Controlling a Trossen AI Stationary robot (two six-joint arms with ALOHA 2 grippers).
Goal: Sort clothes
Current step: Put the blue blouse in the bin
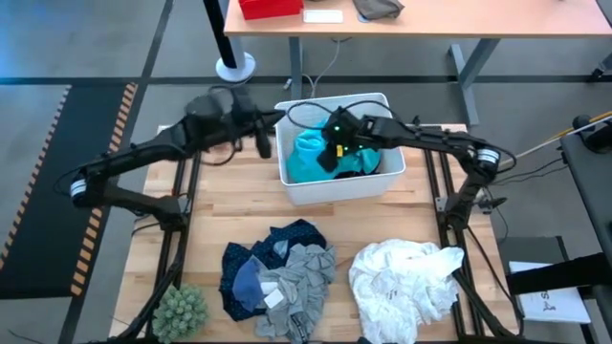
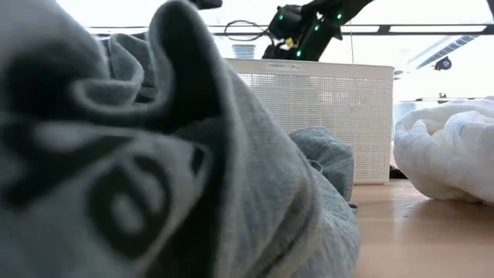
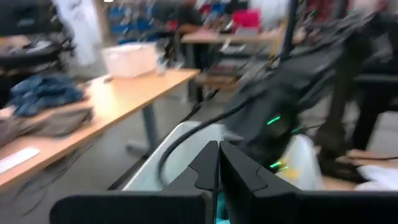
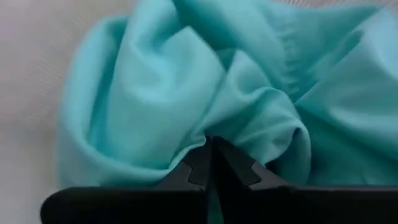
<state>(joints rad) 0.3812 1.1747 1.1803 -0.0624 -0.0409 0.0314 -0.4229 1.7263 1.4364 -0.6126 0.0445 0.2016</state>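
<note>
A white bin (image 1: 337, 186) stands at the table's middle with a teal garment (image 1: 304, 161) and a black one (image 1: 361, 164) inside. My right gripper (image 1: 330, 153) reaches down into the bin and is shut on the teal garment (image 4: 186, 81). My left gripper (image 1: 265, 145) hovers shut and level just outside the bin's left wall, with nothing between its fingers (image 3: 217, 152). A navy patterned garment (image 1: 251, 266), a grey one (image 1: 301, 277) and a large white one (image 1: 406, 277) lie in heaps on the near part of the table. My right gripper pinches a gathered fold of the teal garment (image 4: 214, 127) between its two shut fingertips, coming slanting down from above. Creases run out from the fingertips. The garment lies in the bin; one layer or several, I cannot tell.
A green spiky plant (image 1: 180, 311) stands at the near left corner. In the low view the grey garment (image 2: 154, 154) fills the foreground, with the bin (image 2: 324, 116) and the white garment (image 2: 448, 150) behind it. A desk (image 1: 411, 19) stands beyond the table.
</note>
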